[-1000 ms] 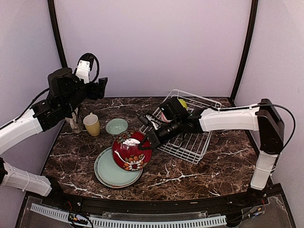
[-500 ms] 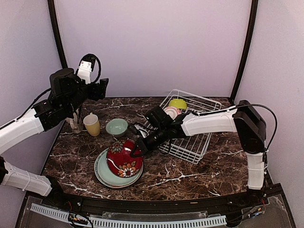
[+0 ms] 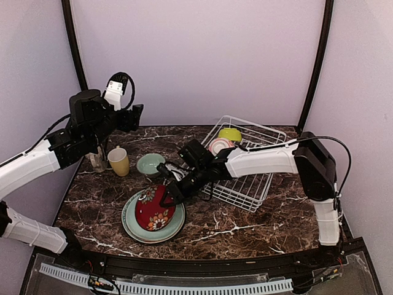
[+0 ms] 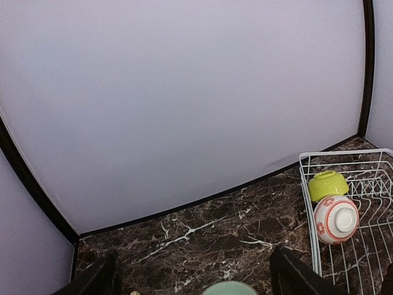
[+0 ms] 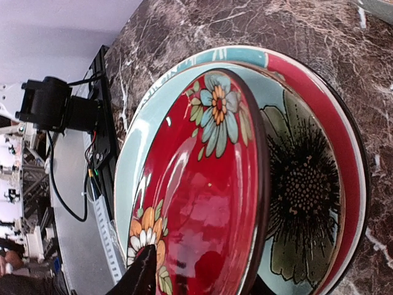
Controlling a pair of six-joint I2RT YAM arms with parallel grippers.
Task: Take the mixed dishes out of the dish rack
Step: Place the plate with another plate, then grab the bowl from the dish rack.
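Left end effector [image 4: 195,270] high, jaws wide.

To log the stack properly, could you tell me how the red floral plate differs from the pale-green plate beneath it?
The red floral plate is tilted, leaning on its edge; the pale-green plate lies flat on the table. The red floral plate is smaller across, the pale-green plate wider. Both bear flower patterns.

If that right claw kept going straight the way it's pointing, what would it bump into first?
The right gripper would meet the red floral plate first; its tilted rim seems to sit right between the jaws. Just beneath lies the pale-green flowered plate.
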